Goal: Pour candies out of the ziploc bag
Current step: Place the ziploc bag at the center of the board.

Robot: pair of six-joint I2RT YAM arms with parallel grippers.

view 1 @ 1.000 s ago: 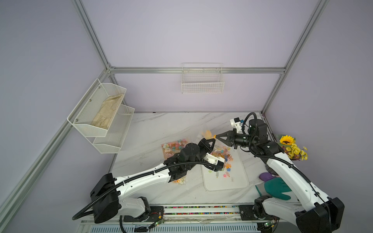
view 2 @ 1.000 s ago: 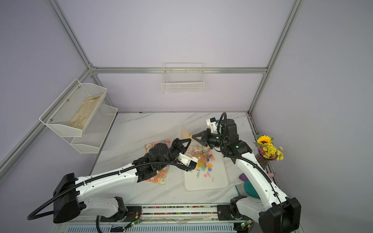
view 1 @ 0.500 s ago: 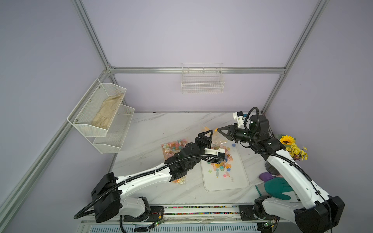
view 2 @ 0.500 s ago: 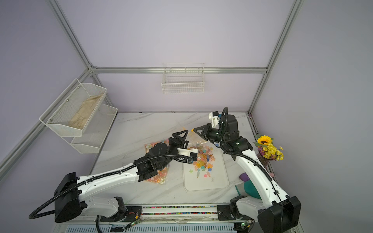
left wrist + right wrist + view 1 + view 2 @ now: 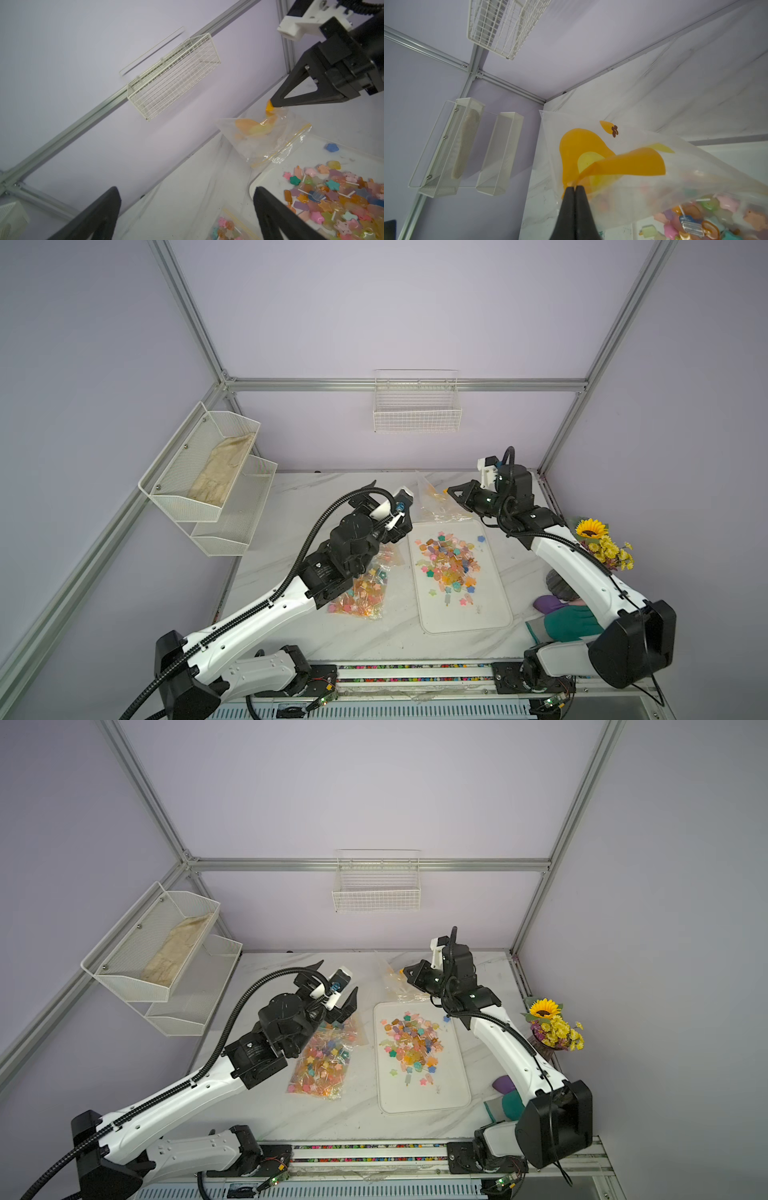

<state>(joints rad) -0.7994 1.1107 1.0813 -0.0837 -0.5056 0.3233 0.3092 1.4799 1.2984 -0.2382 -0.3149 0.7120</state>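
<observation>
My right gripper [image 5: 448, 492] clamps the bottom corner of the clear, orange-printed ziploc bag [image 5: 436, 506]. It holds the bag mouth-down at the white plastic tray's [image 5: 465, 624] 12 o'clock edge, presumably so the contents drain. The small multicoloured star-shaped candies [image 5: 449, 562] lie heaped on the tray. My left gripper [image 5: 186, 189], at 9 o'clock, stands wide and holds nothing.

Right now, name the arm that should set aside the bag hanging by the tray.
Right. The right gripper is shut on the bag's corner, holding it up at the tray's far end. The left gripper is open, empty, above the other, full bag.
</observation>
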